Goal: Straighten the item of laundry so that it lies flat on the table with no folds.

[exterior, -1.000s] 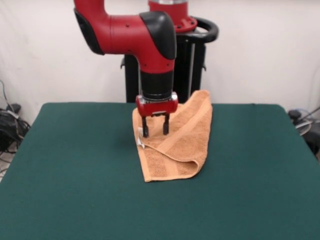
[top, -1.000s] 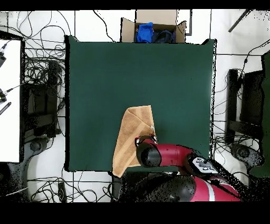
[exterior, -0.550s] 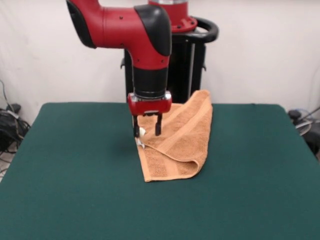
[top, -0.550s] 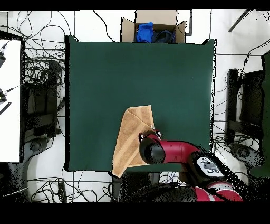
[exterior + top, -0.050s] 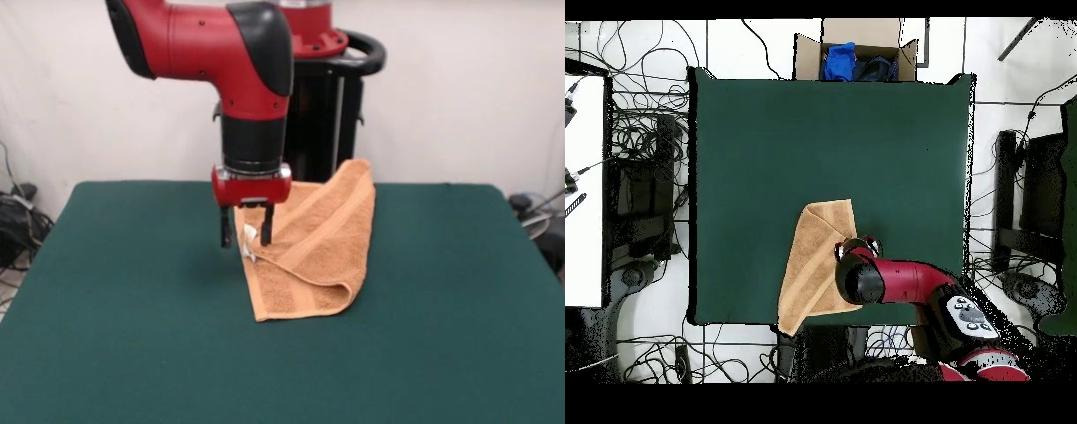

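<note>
The table (image 5: 115,300) is broad, green and felt-like, which would likely drag on cloth. The towel (image 5: 313,256) lies folded over itself near the table's far middle, one corner trailing off the far edge. It looks soft, light and limp, so it should lift and peel open from one layer at an edge. The gripper (image 5: 245,232) hangs at the towel's edge by the white tag (image 5: 249,240), fingers spread and holding nothing. That free upper layer beside the tag seems the place to pinch
</note>
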Controlling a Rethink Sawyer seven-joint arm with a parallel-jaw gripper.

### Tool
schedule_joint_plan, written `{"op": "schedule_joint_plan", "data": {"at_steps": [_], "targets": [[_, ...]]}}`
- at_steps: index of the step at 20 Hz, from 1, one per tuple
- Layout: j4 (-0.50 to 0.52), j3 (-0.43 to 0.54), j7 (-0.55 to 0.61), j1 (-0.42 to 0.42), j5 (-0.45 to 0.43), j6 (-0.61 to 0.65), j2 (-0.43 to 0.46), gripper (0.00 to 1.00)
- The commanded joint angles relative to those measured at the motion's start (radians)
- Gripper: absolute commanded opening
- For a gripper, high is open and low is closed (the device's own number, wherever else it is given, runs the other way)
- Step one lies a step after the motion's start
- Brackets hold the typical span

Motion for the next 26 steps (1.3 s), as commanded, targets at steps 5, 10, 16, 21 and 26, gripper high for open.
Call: {"op": "schedule_joint_plan", "data": {"at_steps": [5,10,16,21,26], "targets": [[-0.100,0.090,0.044,-0.021,-0.061,0.034,0.070,1.00],[-0.087,0.092,0.054,-0.024,-0.070,0.021,0.068,1.00],[-0.036,0.106,0.064,-0.039,-0.077,0.040,0.020,1.00],[-0.009,0.107,0.071,-0.035,-0.069,0.054,-0.012,1.00],[0.014,0.092,0.102,-0.006,-0.055,0.036,-0.019,1.00]]}}
